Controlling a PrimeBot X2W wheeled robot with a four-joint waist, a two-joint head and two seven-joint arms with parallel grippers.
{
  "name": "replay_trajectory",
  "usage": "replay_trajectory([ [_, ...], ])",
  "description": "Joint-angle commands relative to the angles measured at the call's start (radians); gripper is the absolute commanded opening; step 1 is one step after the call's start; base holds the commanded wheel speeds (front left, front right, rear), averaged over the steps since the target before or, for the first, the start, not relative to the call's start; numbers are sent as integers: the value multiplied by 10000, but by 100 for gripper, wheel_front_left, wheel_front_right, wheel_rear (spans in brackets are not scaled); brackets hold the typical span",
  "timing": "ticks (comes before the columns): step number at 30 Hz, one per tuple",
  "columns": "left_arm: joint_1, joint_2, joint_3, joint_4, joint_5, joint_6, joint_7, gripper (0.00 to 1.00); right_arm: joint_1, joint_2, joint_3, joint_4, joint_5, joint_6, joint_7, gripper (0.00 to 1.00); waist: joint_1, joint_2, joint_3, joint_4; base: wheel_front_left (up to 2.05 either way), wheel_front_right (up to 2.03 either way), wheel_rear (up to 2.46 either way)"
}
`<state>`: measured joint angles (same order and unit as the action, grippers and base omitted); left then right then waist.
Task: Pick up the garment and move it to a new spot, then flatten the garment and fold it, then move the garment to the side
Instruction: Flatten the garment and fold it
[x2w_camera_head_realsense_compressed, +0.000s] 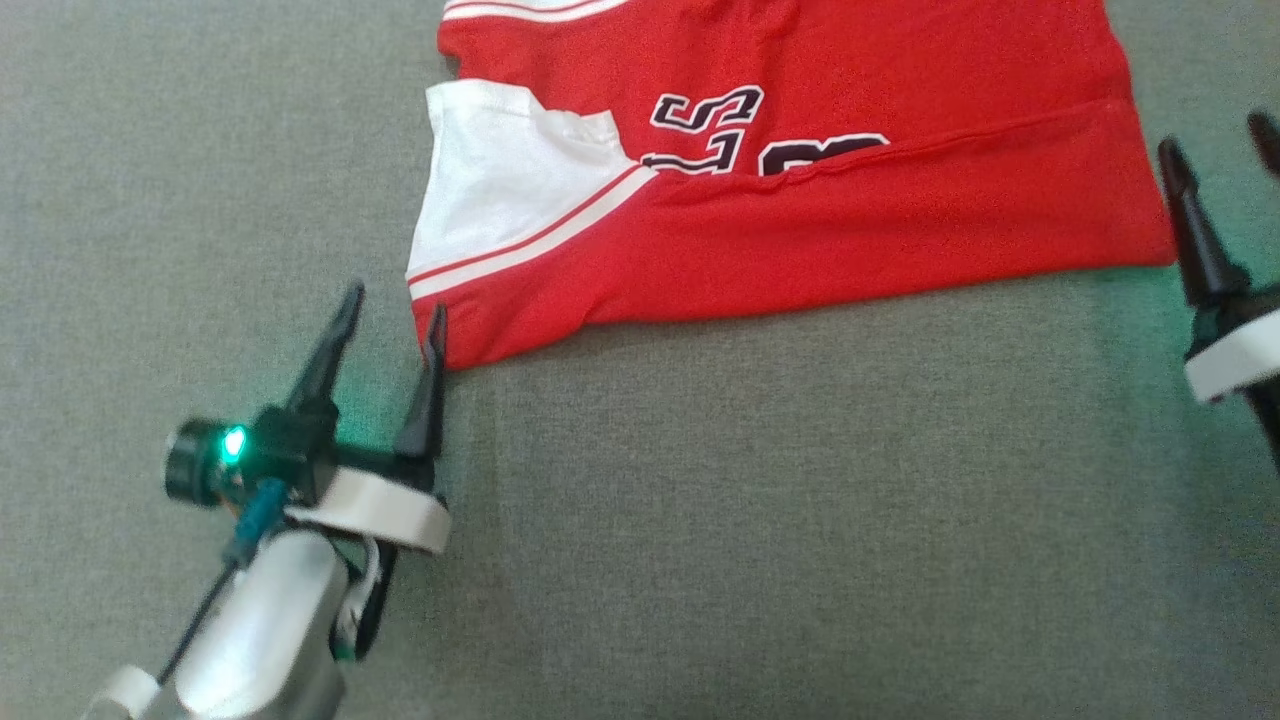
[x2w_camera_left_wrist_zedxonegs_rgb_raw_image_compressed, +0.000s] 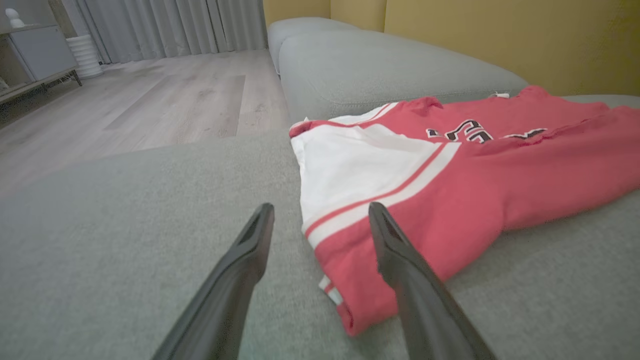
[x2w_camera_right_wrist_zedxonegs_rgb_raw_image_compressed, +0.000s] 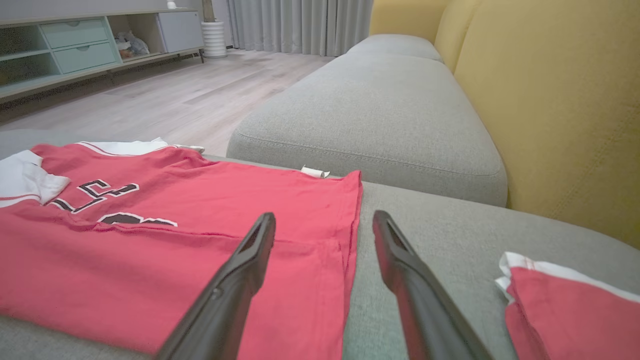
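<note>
Two hands flank a red jersey (x2w_camera_head_realsense_compressed: 850, 220) that lies spread on the grey sofa cushion (x2w_camera_head_realsense_compressed: 750, 500), in the upper middle of the head frame. Its near part is lapped over the lower half of the black-and-white lettering (x2w_camera_head_realsense_compressed: 710, 110). The left hand (x2w_camera_head_realsense_compressed: 395, 302), at lower left, has its fingers apart at the bottom corner of the red-and-white sleeve (x2w_camera_head_realsense_compressed: 500, 170); whether a finger touches the cloth I cannot tell. The right hand (x2w_camera_head_realsense_compressed: 1215, 140), at the right edge, also has its fingers spread, just beside the jersey's lower right corner. In the right wrist frame another red-and-white cloth (x2w_camera_right_wrist_zedxonegs_rgb_raw_image_compressed: 565, 310) lies at lower right, apart from the jersey.
</note>
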<state>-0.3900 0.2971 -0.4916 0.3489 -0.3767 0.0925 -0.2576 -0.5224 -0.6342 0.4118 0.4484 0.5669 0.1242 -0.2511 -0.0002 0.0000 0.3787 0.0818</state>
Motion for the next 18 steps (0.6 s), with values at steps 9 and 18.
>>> replay_trajectory([
  [9,247,-218,2,873,-394,-7,309,100,875,275,-498,-600,-411,65,-106,100,2,0,-159,-164,0,0,0],
  [18,-316,-472,-203,1940,-282,-387,86,0,1006,83,-618,-581,-363,65,-106,100,2,0,96,-157,0,0,0],
])
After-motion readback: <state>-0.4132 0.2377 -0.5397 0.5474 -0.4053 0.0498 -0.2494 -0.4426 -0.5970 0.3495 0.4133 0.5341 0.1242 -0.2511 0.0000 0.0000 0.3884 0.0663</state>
